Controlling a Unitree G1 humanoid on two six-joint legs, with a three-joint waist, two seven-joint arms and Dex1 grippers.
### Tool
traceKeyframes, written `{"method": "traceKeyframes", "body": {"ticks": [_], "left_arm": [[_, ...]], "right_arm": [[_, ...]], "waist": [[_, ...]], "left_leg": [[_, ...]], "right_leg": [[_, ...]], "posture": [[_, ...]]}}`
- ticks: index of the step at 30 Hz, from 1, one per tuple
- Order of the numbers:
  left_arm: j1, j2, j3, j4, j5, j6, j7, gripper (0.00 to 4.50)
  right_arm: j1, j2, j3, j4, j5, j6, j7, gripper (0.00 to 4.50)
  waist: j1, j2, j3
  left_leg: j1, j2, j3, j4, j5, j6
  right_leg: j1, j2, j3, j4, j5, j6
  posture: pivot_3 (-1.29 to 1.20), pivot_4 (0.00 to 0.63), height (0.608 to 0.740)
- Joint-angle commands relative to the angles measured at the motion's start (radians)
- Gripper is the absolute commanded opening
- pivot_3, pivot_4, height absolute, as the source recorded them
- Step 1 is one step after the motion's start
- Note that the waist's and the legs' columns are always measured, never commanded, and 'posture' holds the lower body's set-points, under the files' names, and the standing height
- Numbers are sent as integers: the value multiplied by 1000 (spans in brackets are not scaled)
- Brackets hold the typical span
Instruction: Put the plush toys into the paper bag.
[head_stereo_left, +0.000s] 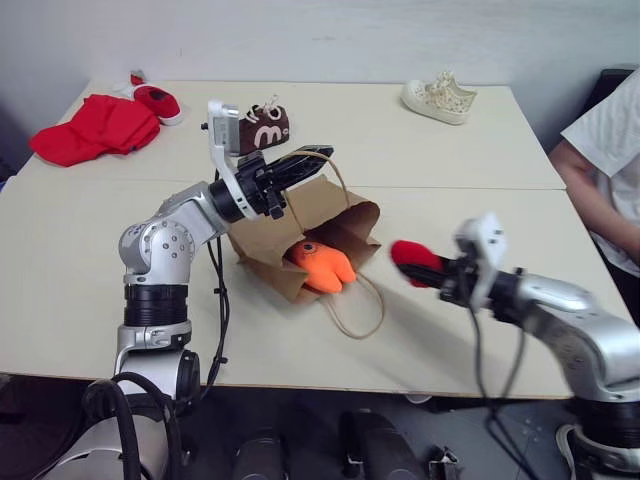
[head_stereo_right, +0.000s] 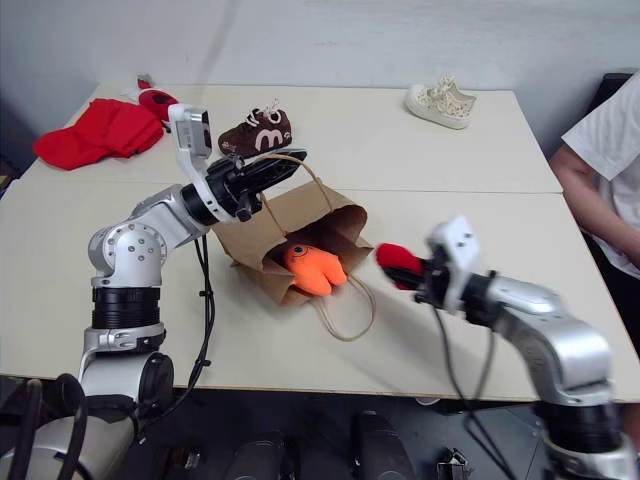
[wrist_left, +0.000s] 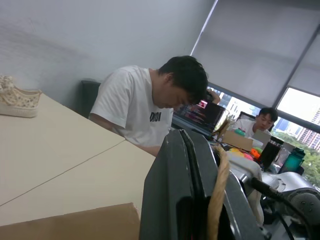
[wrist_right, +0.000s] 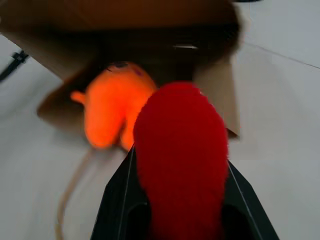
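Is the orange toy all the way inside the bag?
No. The orange toy lies in the paper bag's open mouth, legs sticking out.

We hold our left arm bent upward, forearm reaching right, its claw (head_stereo_left: 305, 160) pinched tight on a loop handle (head_stereo_left: 335, 172). Our right arm stretches forward and leftward, its claw (head_stereo_left: 432, 272) clamped around the red plush toy (head_stereo_left: 415, 258) above the counter (head_stereo_left: 430, 340).

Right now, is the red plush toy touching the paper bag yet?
Apart. In the left eye view the red plush toy, gripped by the right gripper, hangs to the right of the paper bag, with bare table showing between them.
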Motion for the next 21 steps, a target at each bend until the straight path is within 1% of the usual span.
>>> {"method": "traceKeyframes", "body": {"ticks": [1, 3, 5, 9, 11, 12, 15, 17, 18, 21], "left_arm": [[-25, 24, -1, -6, -16, 12, -39, 0], [-26, 20, -7, -9, -13, -2, -55, 0], [-29, 9, 3, -19, -34, 6, -54, 0], [-16, 3, 7, -41, -59, 23, -67, 0], [-9, 2, 9, -50, -74, 34, -74, 0], [-7, 1, 9, -52, -79, 37, -76, 0], [-2, 1, 9, -54, -81, 37, -77, 0], [2, 3, 9, -56, -81, 37, -79, 0], [3, 5, 11, -56, -83, 38, -80, 0], [8, 6, 19, -58, -85, 35, -73, 0]], "right_arm": [[-99, 102, 81, 13, -21, 40, -98, 627], [-168, 181, 124, 97, -73, 25, -151, 627], [-226, 256, 140, 196, -116, 10, -203, 627], [-327, 347, 173, 394, -213, -69, -245, 627], [-373, 394, 162, 527, -268, -151, -281, 627], [-392, 413, 155, 587, -286, -184, -288, 627], [-429, 467, 101, 710, -303, -274, -322, 627], [-445, 480, 93, 733, -294, -279, -291, 1362], [-450, 489, 88, 728, -288, -287, -284, 1644], [-440, 498, 75, 674, -257, -256, -259, 2717]], "waist": [[-2, 0, 0], [-3, 0, 0], [-5, 0, 0], [-6, 0, 0], [-8, -1, 0], [-11, -1, 0], [-19, -1, 0], [-27, -1, 0], [-30, -1, 0], [-34, -1, 0]], "left_leg": [[0, 0, 0, 0, 0, 0], [-1, 0, 0, 1, 0, 0], [-2, 0, 0, 1, 0, 1], [-5, 0, -1, 2, 0, 1], [-11, -1, -1, 3, 0, 2], [-15, -1, -1, 5, 0, 2], [-16, 0, -1, 5, 0, 2], [-16, 0, -1, 5, 0, 2], [-16, 0, -1, 5, 0, 2], [-16, 0, -1, 4, 0, 2]], "right_leg": [[0, -1, -1, 0, 0, 0], [-1, -1, -2, 0, 0, 0], [-1, -2, -2, 1, 0, -1], [-4, -2, -3, 1, -1, -1], [-11, -3, -3, 4, -1, -1], [-15, -3, -3, 9, 0, -1], [-16, -3, -4, 11, 0, -1], [-16, -3, -4, 11, 0, -1], [-16, -3, -4, 11, 0, -1], [-16, -3, -4, 11, -1, -1]], "posture": [[0, 150, 740], [0, 150, 740], [0, 150, 740], [0, 150, 740], [0, 150, 740], [0, 150, 740], [0, 150, 740], [0, 150, 740], [0, 150, 740], [0, 150, 740]]}}
